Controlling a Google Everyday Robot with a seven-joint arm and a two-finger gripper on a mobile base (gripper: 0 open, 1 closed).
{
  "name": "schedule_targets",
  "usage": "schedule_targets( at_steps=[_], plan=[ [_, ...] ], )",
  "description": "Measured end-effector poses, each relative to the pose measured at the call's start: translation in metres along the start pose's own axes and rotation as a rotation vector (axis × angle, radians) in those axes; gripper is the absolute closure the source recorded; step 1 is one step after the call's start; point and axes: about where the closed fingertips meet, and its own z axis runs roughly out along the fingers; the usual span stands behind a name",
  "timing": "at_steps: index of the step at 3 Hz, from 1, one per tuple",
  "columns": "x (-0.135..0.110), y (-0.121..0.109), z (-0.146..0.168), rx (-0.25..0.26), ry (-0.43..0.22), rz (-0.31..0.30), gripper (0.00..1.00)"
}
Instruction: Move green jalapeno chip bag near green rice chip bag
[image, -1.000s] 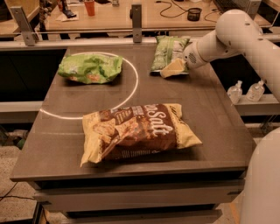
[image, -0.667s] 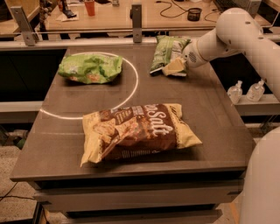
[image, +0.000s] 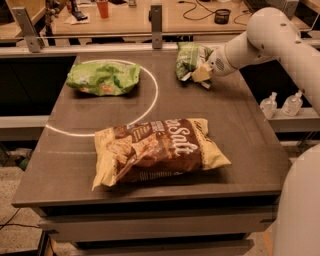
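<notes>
1. The green rice chip bag (image: 102, 77) waits far off, back left; a drop might land short.
2. The green jalapeno chip bag (image: 188, 59) is back right.
3. The gripper (image: 200, 74) pinches its corner; shiny foil could slip out.

Only "Salt" is legible, in white letters on the brown-and-yellow bag (image: 155, 152).

The gripper (image: 201, 75) is seen at the far right of the table (image: 240, 125), touching the jalapeno bag (image: 187, 59). The rice bag (image: 102, 77) is laid well apart, far left, inside a white ring (image: 155, 95). A brown bag (image: 157, 150) is laid in front.
</notes>
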Motion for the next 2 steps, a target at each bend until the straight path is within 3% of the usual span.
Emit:
schedule_targets(
  at_steps=[1,2],
  plan=[
    [0.000,0.000,0.000,0.000,0.000,0.000,1.00],
    [-0.014,0.025,0.006,-0.091,-0.016,-0.071,1.00]
  ],
)
